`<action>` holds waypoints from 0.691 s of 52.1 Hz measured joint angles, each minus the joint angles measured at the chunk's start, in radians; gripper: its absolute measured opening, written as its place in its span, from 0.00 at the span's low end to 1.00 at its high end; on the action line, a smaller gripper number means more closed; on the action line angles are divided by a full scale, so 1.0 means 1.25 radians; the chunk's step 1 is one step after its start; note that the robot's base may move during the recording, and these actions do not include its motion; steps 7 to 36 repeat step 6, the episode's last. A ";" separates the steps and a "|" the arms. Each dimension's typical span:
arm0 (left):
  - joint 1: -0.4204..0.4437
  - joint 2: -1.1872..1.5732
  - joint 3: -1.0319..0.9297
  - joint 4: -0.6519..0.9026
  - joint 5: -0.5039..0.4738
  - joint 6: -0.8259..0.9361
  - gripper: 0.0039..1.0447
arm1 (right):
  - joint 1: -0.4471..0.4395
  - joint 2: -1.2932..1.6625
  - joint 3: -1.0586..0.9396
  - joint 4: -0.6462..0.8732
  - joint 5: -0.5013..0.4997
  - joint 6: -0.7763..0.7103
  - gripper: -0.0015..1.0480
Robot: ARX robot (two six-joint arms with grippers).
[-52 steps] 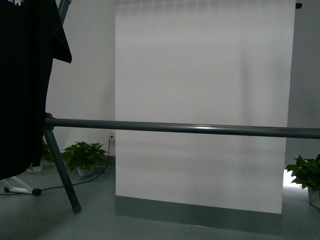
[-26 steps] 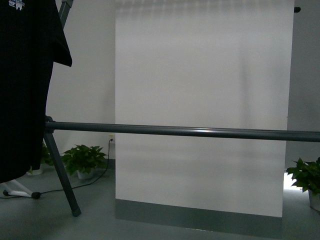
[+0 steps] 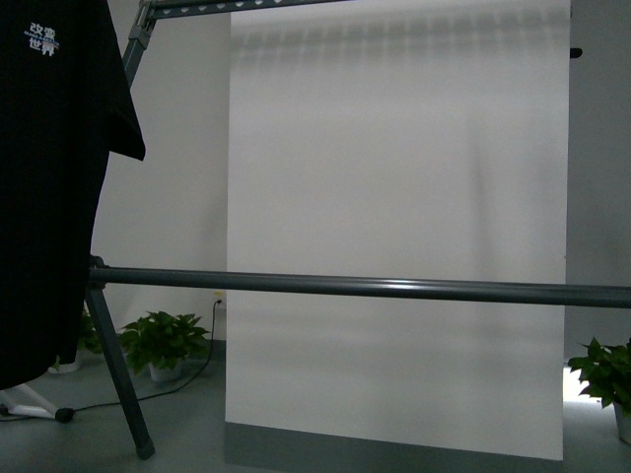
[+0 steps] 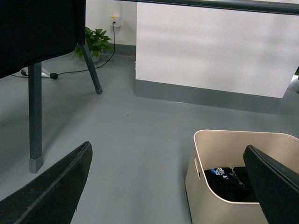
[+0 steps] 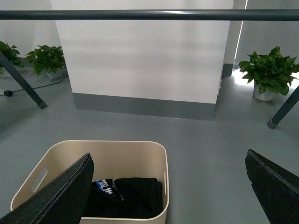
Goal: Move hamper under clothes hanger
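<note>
The clothes hanger's long grey bar [image 3: 375, 287] crosses the front view, with a slanted leg [image 3: 118, 379] and a black T-shirt with white print [image 3: 49, 197] at the left. The beige hamper [image 4: 205, 186] stands on the grey floor on the near side of that bar [image 5: 140, 15] and holds a folded black garment [image 5: 126, 196]. My left gripper [image 4: 167, 154] is open above the floor, its one finger over the hamper's inside. The right gripper [image 5: 169, 156] is open too, one finger over the hamper [image 5: 117, 156], the other over bare floor. Neither touches it.
A tall white panel with a grey base [image 3: 394, 197] stands behind the bar. Potted plants sit by the wall at left [image 3: 163, 340] and right [image 5: 268, 70]. A black cable and a white foot [image 3: 20, 402] lie on the floor at far left.
The front view has tilted upward: the bar and plants sit lower in the picture, and the rack's top rail and the shirt's print have come into view.
</note>
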 joint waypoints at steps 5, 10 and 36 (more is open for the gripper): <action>0.000 0.000 0.000 0.000 0.000 0.000 0.94 | 0.000 0.000 0.000 0.000 0.000 0.000 0.92; 0.000 0.000 0.000 0.000 0.000 0.000 0.94 | 0.000 0.000 0.000 0.000 0.000 0.000 0.92; 0.000 0.000 0.000 0.000 0.000 0.000 0.94 | 0.000 0.000 0.000 0.000 0.000 0.000 0.92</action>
